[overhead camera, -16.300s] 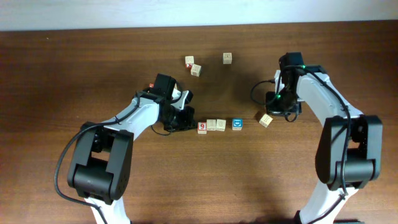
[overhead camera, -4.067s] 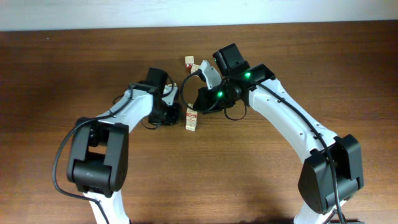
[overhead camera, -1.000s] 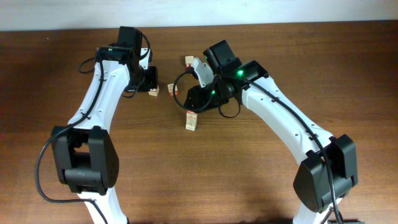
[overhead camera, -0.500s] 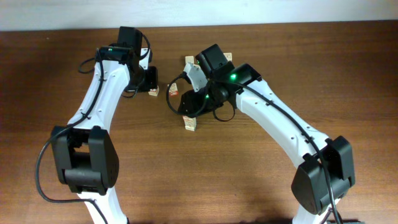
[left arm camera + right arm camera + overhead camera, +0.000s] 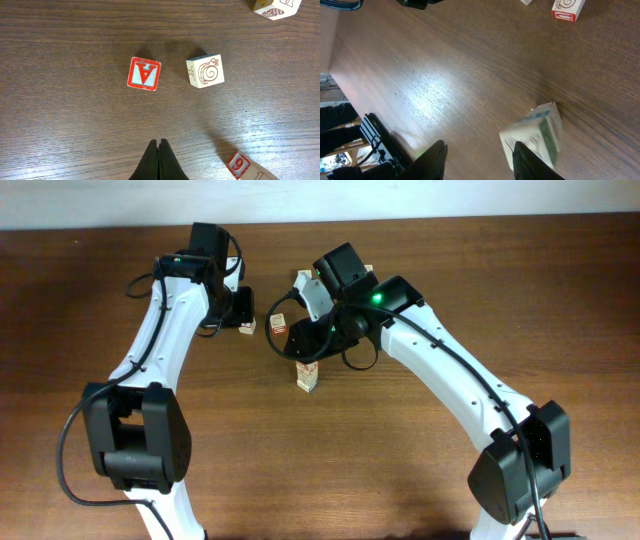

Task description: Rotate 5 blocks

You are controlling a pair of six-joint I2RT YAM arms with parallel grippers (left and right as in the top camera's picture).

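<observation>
Loads of bare table (image 5: 420, 480) along the near edge and over on the far right, nothing to dodge there. The middle is the cramped bit: the right arm (image 5: 450, 380) slants from the near right up to the centre, and a short stack of blocks (image 5: 307, 376) sits just near of its wrist. The left arm (image 5: 165, 320) runs up the left side, with open wood between the two arms. In the left wrist view the red "A" cube (image 5: 144, 73) and the snail cube (image 5: 205, 71) stand apart, leaving a lane ahead of the closed left gripper (image 5: 159, 147). The "9" cube (image 5: 239, 164) crowds its right.
</observation>
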